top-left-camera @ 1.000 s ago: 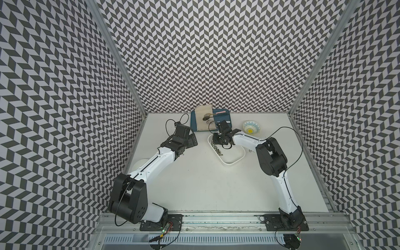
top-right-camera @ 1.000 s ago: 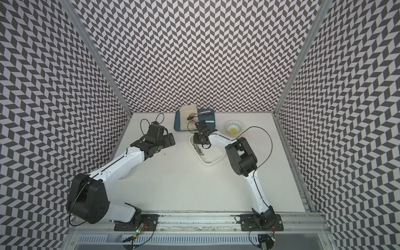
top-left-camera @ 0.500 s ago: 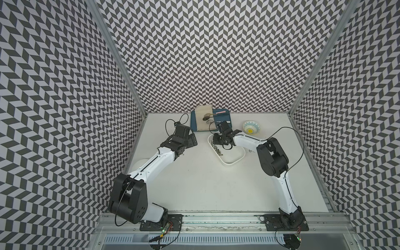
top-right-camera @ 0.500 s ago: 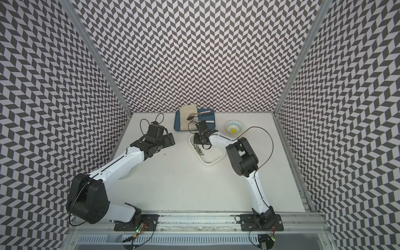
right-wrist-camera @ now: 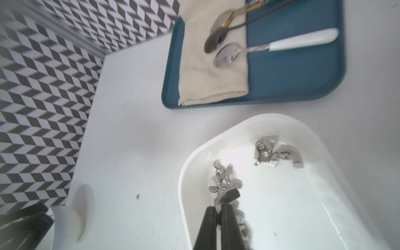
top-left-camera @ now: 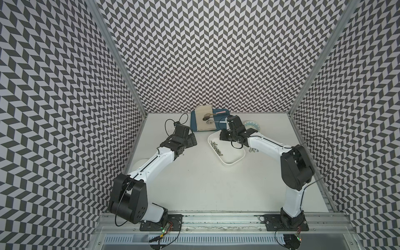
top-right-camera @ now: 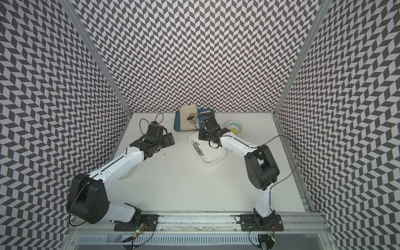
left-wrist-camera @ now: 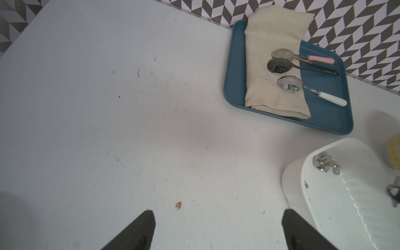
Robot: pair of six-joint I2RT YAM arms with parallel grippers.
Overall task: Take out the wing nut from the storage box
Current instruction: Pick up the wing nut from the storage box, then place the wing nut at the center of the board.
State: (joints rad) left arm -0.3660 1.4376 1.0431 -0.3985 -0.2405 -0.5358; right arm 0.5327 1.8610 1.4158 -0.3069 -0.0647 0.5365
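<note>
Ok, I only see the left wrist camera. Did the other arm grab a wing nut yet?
Observer: Yes, the right end effector is shut on a wing nut over the storage box.
Operator: Are there more inside? I see one little pile.
Observer: A row of wing nuts lies along one long wall.
Operator: Any out already?
Observer: In a top view, a few small metal pieces lie on the table just outside the box, likely wing nuts.
</note>
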